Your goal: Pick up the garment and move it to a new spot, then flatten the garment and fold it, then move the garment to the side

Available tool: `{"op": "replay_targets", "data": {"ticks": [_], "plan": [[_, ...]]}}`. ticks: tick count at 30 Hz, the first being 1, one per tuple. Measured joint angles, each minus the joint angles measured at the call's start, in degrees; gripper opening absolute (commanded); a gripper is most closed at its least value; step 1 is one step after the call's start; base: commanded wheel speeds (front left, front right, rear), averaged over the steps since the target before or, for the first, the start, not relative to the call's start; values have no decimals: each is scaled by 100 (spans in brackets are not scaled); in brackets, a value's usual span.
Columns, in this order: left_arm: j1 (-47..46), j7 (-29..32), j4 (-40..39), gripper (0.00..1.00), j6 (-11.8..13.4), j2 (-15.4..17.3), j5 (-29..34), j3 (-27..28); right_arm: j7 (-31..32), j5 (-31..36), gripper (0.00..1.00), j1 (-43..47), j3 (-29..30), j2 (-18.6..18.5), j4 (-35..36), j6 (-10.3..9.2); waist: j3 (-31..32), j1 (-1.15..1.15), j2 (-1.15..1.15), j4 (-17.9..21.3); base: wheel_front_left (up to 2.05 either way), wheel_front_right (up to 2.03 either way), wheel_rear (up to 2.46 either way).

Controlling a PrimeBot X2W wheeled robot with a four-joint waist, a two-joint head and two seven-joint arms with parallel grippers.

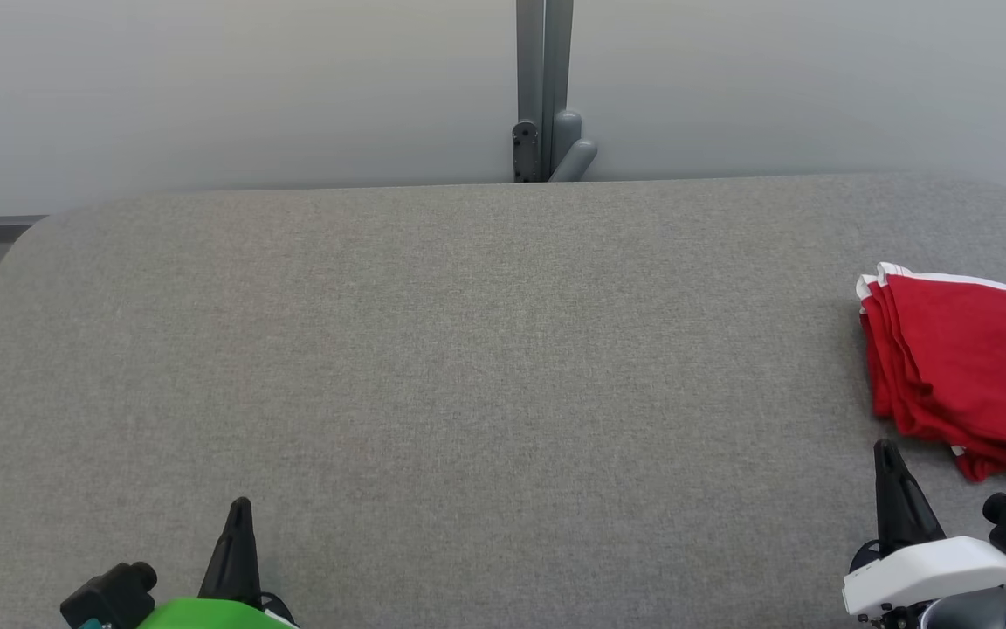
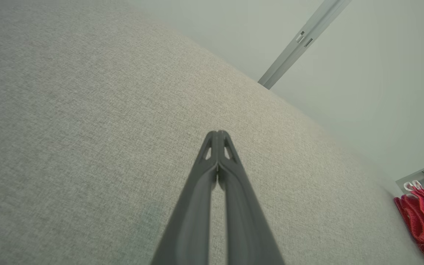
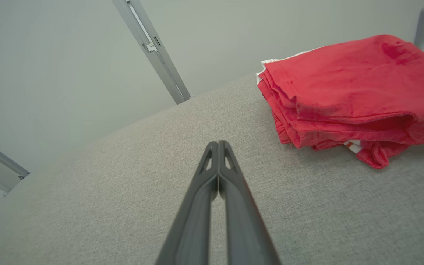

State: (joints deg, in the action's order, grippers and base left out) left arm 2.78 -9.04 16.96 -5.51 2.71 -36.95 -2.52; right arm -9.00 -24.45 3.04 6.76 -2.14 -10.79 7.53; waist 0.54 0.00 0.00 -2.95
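Garment [image 1: 966, 367] lay folded at the worktop's [image 1: 468, 349] right edge, apparently set aside. Left end effector [image 1: 239, 511] and right end effector [image 1: 885, 454] were closed, empty, parked clear of it; task judged complete.

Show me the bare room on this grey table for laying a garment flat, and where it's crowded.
The grey fabric-covered table is bare across its left and middle, from the left gripper at the near edge to the grey metal post behind the far edge. Crowded at the right edge: the folded red garment with white trim, right gripper near it.
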Motion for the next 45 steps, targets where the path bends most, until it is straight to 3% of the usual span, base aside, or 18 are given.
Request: {"op": "replay_targets", "data": {"ticks": [23,45], "plan": [[-269,476,-58,0,-55,0,-1716,258,495,-2097,0,-276,3,-16,-99,-2,-15,0,0,65,0,0,0],[-476,845,-132,0,-98,0,-3033,455,865,-3686,0,-482,10,-29,-180,-5,-31,0,0,127,0,0,0]]}}
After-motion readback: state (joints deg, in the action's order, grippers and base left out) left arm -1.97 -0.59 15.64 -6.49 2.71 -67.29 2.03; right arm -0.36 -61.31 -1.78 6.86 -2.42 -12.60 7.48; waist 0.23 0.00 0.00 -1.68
